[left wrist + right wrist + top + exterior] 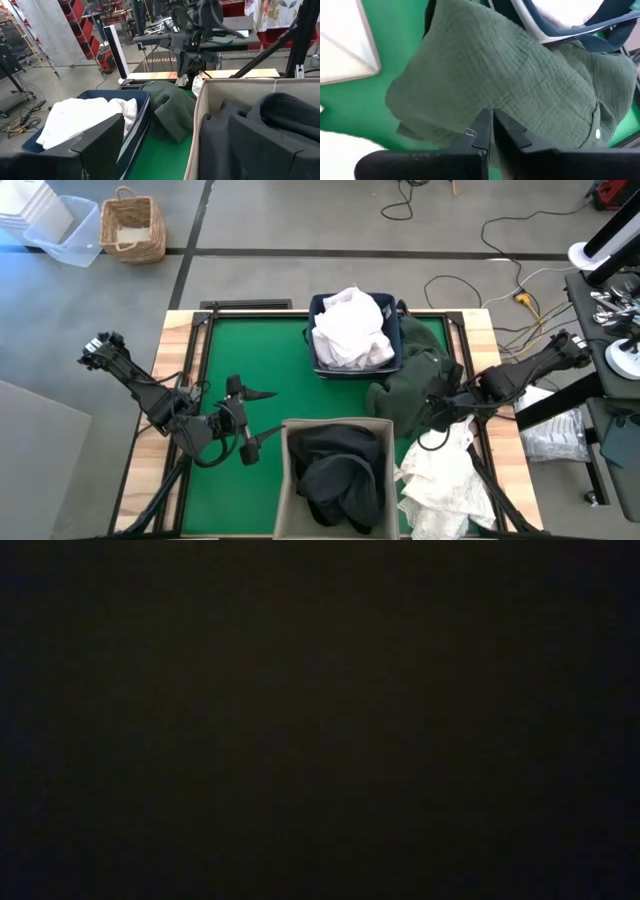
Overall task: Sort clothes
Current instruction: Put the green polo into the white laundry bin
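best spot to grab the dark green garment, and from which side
Likely its raised, bunched fold, from above. The dark green garment lies crumpled between the navy bin and beige bin; the right gripper is already there, fingers nearly together.

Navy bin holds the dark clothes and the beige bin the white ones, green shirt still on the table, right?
No, swapped. The high view shows white clothes in the navy bin and dark clothes in the beige bin. The green shirt is on the table.

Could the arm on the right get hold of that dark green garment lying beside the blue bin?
Probably yes. The right pincer is already right at the dark green garment, its fingers close together at the fabric's edge. Nothing lies on top of the garment, though whether it is actually pinched is unclear.
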